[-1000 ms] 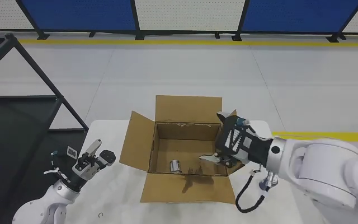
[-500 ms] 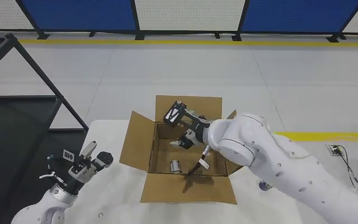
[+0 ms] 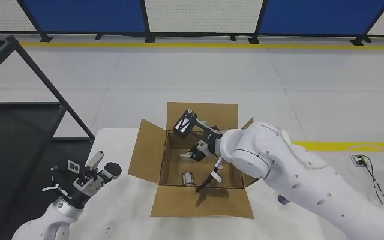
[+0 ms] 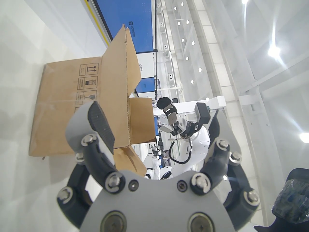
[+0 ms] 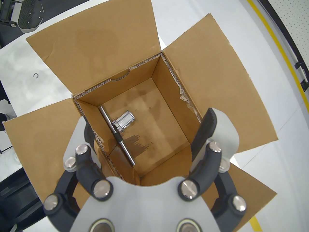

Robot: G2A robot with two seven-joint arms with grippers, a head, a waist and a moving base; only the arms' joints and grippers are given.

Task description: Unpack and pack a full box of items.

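Blue and white partition panels (image 3: pixel 84 15), yellow floor line (image 3: pixel 180 44), white counter (image 3: pixel 123 204), open cardboard box (image 3: pixel 201 115) at its centre, handling symbols (image 4: pixel 88 80) printed on one side, right tool (image 5: pixel 147 121) open above box, left tool (image 3: pixel 106 164) open at counter's left, metal rod (image 5: pixel 117 135) and cylinder (image 5: pixel 124 119) on box floor.

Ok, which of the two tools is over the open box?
The right tool, open above the box; the left tool sits off to one side of it.
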